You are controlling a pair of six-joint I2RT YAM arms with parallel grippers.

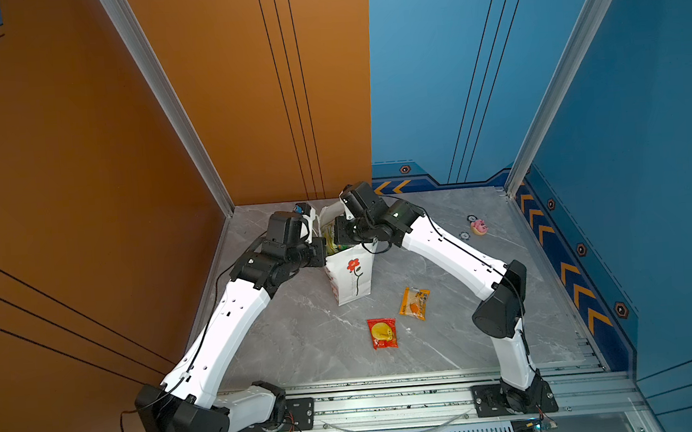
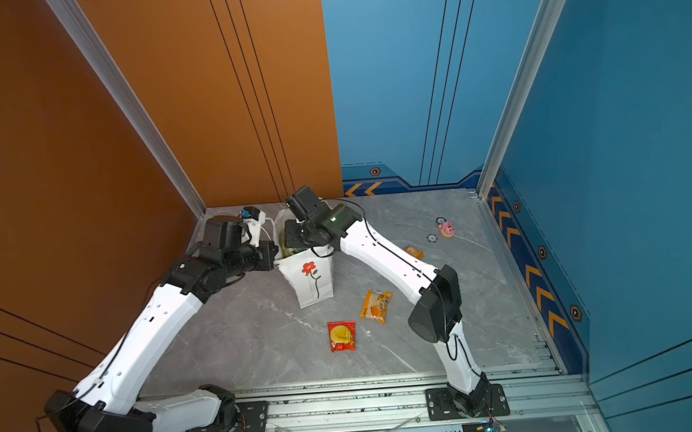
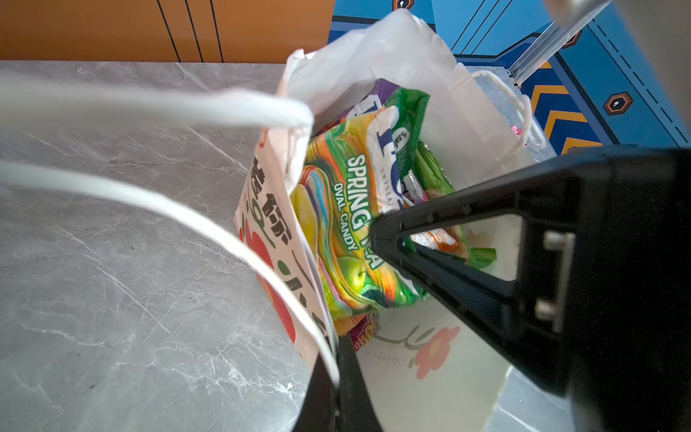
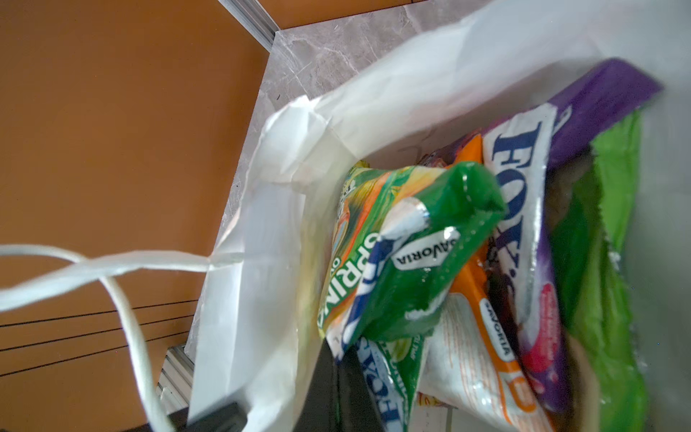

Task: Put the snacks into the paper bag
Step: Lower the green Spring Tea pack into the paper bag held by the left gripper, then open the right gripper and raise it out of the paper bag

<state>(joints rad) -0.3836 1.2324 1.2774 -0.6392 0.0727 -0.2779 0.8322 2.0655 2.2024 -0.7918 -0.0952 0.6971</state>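
**Both arms at the bag mouth, green packet going in**

The grey marble tabletop [image 1: 303,345] carries a tall white paper bag [image 1: 351,283] with cord handles and a red flower print. It stands upright a little left of the table's centre. My left tool [image 1: 321,248] is clenched on the bag's near rim, by a cord handle, and holds the mouth open. My right tool [image 1: 342,236] reaches into the mouth from the opposite side. It appears to be grasping a crinkly green plastic packet [image 4: 430,239] high on the pile.

I judge the step in hand to be the drop. I would push the packet deeper before letting go, because the pile is tall and a shallow release could let it slide out. The left grip should be firm without tipping the light bag.

Inside the bag, a striped green-yellow candy packet [image 3: 336,232] leans on the wall my left tool holds. Beside it are a white-and-purple Fox's packet [image 4: 523,224] and an orange-and-white packet [image 4: 471,269].

Outside, a flat orange packet [image 1: 415,302] and a red packet with a yellow circle [image 1: 382,333] lie near the bag, apart from each other. A smaller orange packet [image 2: 414,252] lies beside my right arm. A small pink toy [image 1: 479,227] sits well off to the right.
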